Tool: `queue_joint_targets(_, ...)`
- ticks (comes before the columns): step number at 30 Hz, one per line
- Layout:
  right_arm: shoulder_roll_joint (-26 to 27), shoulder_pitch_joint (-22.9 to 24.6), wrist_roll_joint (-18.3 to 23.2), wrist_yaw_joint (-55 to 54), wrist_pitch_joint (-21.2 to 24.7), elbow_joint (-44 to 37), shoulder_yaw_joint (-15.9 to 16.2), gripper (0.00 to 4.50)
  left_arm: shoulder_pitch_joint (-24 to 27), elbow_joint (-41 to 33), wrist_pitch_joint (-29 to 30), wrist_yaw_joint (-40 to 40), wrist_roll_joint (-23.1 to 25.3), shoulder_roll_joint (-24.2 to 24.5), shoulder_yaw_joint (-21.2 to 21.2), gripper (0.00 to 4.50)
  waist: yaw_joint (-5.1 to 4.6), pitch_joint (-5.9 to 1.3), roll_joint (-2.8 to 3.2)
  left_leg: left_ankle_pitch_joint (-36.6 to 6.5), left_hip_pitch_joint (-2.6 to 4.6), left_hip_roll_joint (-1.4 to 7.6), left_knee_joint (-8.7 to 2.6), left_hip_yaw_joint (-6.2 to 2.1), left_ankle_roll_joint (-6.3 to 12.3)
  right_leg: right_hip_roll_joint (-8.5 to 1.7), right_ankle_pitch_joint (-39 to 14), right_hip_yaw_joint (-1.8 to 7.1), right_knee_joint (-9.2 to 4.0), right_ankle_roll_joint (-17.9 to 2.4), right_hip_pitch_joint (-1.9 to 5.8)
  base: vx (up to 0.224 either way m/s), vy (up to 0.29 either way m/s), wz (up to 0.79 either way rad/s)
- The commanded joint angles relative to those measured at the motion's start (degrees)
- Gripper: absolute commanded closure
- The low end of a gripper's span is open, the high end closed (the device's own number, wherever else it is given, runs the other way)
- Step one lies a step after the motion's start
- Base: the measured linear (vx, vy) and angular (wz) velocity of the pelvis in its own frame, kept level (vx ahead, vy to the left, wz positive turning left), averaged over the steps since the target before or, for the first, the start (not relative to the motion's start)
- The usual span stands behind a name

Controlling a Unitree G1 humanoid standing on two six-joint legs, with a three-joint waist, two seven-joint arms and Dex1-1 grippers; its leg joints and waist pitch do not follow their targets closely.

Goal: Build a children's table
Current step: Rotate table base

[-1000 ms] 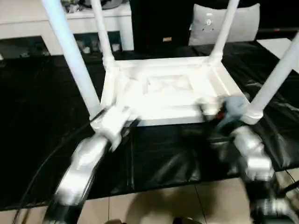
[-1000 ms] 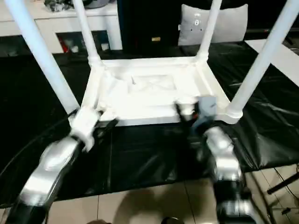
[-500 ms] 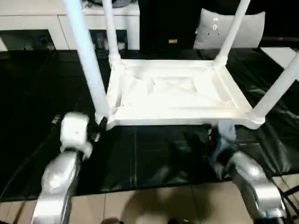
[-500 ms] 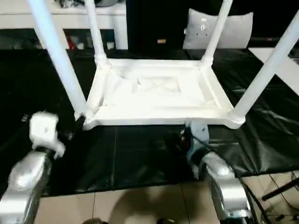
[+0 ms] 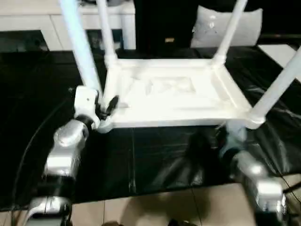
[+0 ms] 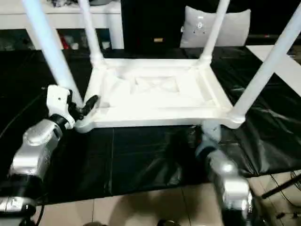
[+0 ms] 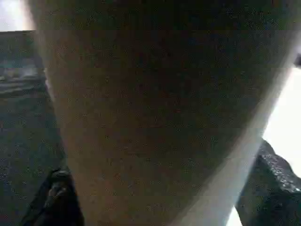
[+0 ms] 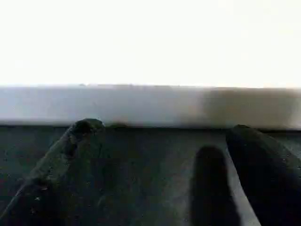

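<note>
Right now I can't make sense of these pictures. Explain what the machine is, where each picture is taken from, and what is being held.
This is a humanoid robot with two silver arms. The two wide pictures come from its head, looking down. The two close-ups come from cameras on its wrists. A children's table lies upside down on a black sheet, with its four legs pointing up. The left gripper is at the base of the near left leg, which looms in the left wrist view. Whether it grips the leg cannot be told. The right gripper is open and empty, just short of the table's near edge. Behind stand a white cabinet and a cushion.
</note>
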Motion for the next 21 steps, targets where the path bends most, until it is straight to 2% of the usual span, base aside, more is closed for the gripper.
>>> queue_joint_targets(1,-1.0,-1.2,-0.2,1.1,-1.0,3.9,-0.6,0.0,0.4,-0.9,3.7,-10.5,-3.8,1.7,-2.7,1.04,0.25,-3.98,-0.37,-4.5,-0.42,0.81,-3.7,0.18,2.9,-3.28,-10.3,3.26,-2.38,-10.3,3.85,0.0,0.0,0.0)
queue_joint_targets(2,-1.8,-2.7,-0.7,2.3,-2.2,7.3,-0.4,0.0,1.4,-2.5,7.1,-17.4,-6.4,3.7,-4.2,1.04,0.41,-3.86,-0.02,-4.8,-0.21,1.01,-3.73,0.2,3.07,-3.26,-11.8,3.29,-2.56,-10.2,3.71,0.0,0.0,0.0)
queue_joint_targets(3,-2.0,-3.0,-0.8,2.5,-2.5,8.0,-0.4,0.0,1.6,-2.9,7.9,-18.6,-6.9,4.1,-4.5,1.04,0.54,-3.97,-0.3,-4.8,0.03,1.12,-3.7,0.28,2.89,-3.45,-12.1,3.31,-2.42,-10.4,3.68,0.0,0.0,0.0)
queue_joint_targets(4,-2.3,-3.4,-1.1,2.8,-3.0,9.1,-0.2,0.0,1.9,-3.5,9.3,-20.3,-7.7,4.7,-5.0,1.04,0.6,-3.87,0.03,-4.8,0.01,1.23,-3.78,0.31,2.88,-3.35,-12.3,3.39,-2.39,-10.7,3.61,0.0,0.0,0.0)
queue_joint_targets(5,-2.6,-4.2,-1.3,3.6,-4.0,11.0,0.0,0.0,2.6,-5.6,11.4,-23.0,-8.9,5.7,-6.3,1.04,0.62,-3.95,-0.32,-4.9,0.2,1.38,-3.75,0.36,2.6,-3.35,-11.6,3.4,-2.12,-11.2,3.62,0.0,0.0,0.0)
queue_joint_targets(8,-2.9,-6.7,-1.9,6.2,-7.2,16.0,0.7,0.0,4.9,-12.5,15.4,-28.7,-11.7,7.6,-10.4,1.04,0.47,-3.62,-0.14,-6.1,0.09,1.55,-3.96,0.29,2.47,-3.3,-13.6,3.45,-2.24,-11.3,3.7,0.0,0.0,0.0)
queue_joint_targets(13,-2.5,-8.7,-2.6,8.5,-9.1,18.5,2.0,0.0,6.4,-19.4,18.3,-29.7,-14.1,6.0,-14.3,1.04,0.21,-3.41,-0.47,-8.0,-0.14,1.37,-4.0,0.36,1.93,-3.22,-18.6,3.49,-2.92,-9.7,3.88,0.0,0.0,0.0)
queue_joint_targets(15,-1.9,-10.1,-3.3,11.1,-10.3,19.7,4.2,0.0,7.0,-24.6,21.1,-29.6,-16.2,3.6,-17.4,1.04,0.02,-3.46,-0.49,-8.6,-0.17,1.41,-3.95,0.34,1.75,-3.32,-20.1,3.46,-3.01,-9.2,3.96,0.0,0.0,0.0)
queue_joint_targets(18,-0.8,-11.5,-4.1,13.5,-11.9,21.1,5.8,0.0,7.5,-28.5,23.4,-28.8,-17.2,1.6,-19.8,1.04,-0.72,-3.4,-0.74,-8.5,-0.58,1.12,-3.74,0.31,2.0,-3.06,-22.0,3.34,-3.3,-8.2,4.01,0.0,0.0,0.0)
queue_joint_targets(21,0.2,-12.6,-4.7,15.9,-13.3,22.6,7.1,0.0,8.0,-30.6,25.4,-28.0,-18.4,0.3,-20.9,1.04,-1.57,-3.57,-0.8,-7.9,-0.72,1.16,-3.6,0.28,2.46,-2.85,-21.1,3.28,-3.06,-8.3,4.04,0.0,0.0,0.0)
